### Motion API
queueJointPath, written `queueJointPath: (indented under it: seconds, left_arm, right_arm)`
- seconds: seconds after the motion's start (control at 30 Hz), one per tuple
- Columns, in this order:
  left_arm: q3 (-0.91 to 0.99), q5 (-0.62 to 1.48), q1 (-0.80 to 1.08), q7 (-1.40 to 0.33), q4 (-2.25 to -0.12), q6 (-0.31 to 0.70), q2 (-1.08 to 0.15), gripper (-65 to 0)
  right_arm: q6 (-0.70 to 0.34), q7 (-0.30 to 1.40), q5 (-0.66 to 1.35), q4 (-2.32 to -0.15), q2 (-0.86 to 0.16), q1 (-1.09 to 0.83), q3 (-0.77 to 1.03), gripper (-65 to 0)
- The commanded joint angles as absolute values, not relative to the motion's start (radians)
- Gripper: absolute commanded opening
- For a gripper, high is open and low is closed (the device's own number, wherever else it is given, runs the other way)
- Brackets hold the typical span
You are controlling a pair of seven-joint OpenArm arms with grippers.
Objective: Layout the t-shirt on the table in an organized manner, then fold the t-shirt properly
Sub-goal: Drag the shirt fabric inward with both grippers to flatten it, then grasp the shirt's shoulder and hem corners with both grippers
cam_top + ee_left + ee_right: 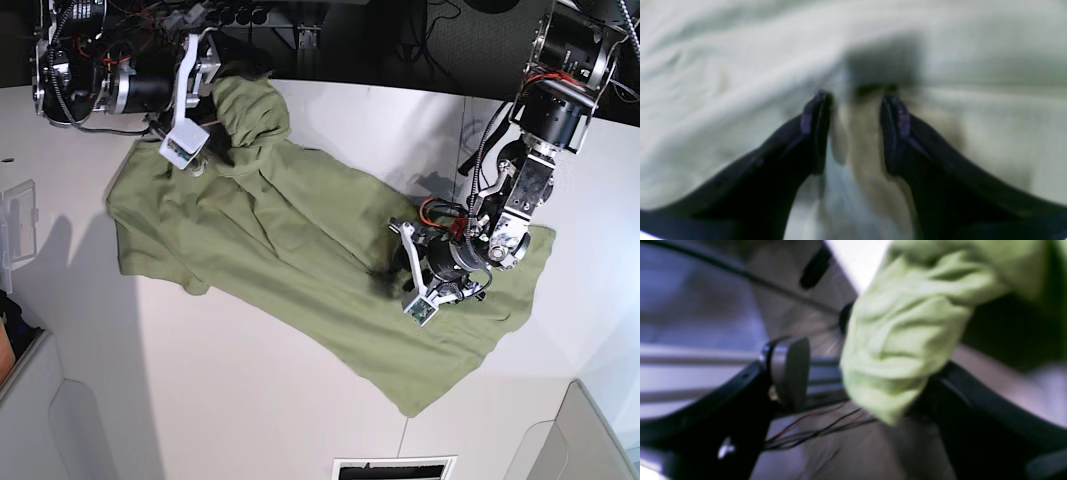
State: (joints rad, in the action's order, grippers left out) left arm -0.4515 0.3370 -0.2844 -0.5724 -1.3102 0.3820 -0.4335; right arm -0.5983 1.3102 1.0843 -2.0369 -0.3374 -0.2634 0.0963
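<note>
Shirt (300, 250) sprawls diagonally across surface (250, 400), upper left to lower right, still creased. Left gripper (855, 100) low on cloth at right, jaws part-open, fold bunched between, likely pinning. Right gripper (860, 380) upper left, jaws wide; cloth draped over one finger.

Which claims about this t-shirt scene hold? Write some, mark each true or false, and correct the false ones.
1. The t-shirt lies folded in a neat square. False: it is spread out, wrinkled, across the table.
2. The left claw is down on the t-shirt. True.
3. The right claw has its jaws wide apart. True.
4. The t-shirt is red. False: it is green.
</note>
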Motion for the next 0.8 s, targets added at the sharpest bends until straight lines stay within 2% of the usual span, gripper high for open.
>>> queueJointPath:
  seconds: [0.0, 0.17, 0.33, 0.57, 0.6, 0.63, 0.7, 0.77]
  left_arm:
    - [-0.446, 0.342, -0.307, -0.583, -1.369, 0.385, -0.462, -36.5]
    - [-0.446, 0.45, -0.307, -0.619, -1.514, 0.385, -0.578, -36.5]
    - [-0.446, 0.49, -0.294, -0.62, -1.527, 0.385, -0.627, -36.5]
    - [-0.445, 0.49, -0.224, -0.614, -1.534, 0.385, -0.637, -36.5]
    - [-0.445, 0.489, -0.211, -0.609, -1.541, 0.385, -0.637, -36.5]
    - [-0.445, 0.489, -0.198, -0.606, -1.547, 0.385, -0.637, -36.5]
    - [-0.445, 0.488, -0.184, -0.606, -1.554, 0.385, -0.637, -36.5]
    - [-0.445, 0.487, -0.179, -0.606, -1.562, 0.385, -0.637, -36.5]
  right_arm:
    - [-0.61, 1.275, 1.098, -2.076, -0.346, -0.254, 0.135, -22.6]
    - [-0.605, 1.204, 1.026, -2.113, -0.346, -0.205, 0.298, -22.6]
    - [-0.599, 1.18, 1.016, -2.113, -0.345, -0.164, 0.385, -22.6]
    - [-0.483, 0.924, 0.633, -2.015, -0.285, -0.083, 0.39, -24.1]
    - [-0.481, 0.902, 0.603, -1.982, -0.276, -0.069, 0.39, -29.0]
    - [-0.482, 0.891, 0.585, -1.945, -0.267, -0.054, 0.39, -38.3]
    - [-0.483, 0.887, 0.593, -1.866, -0.263, -0.025, 0.388, -65.0]
    - [-0.504, 0.885, 0.594, -1.784, -0.263, -0.004, 0.383, -65.0]
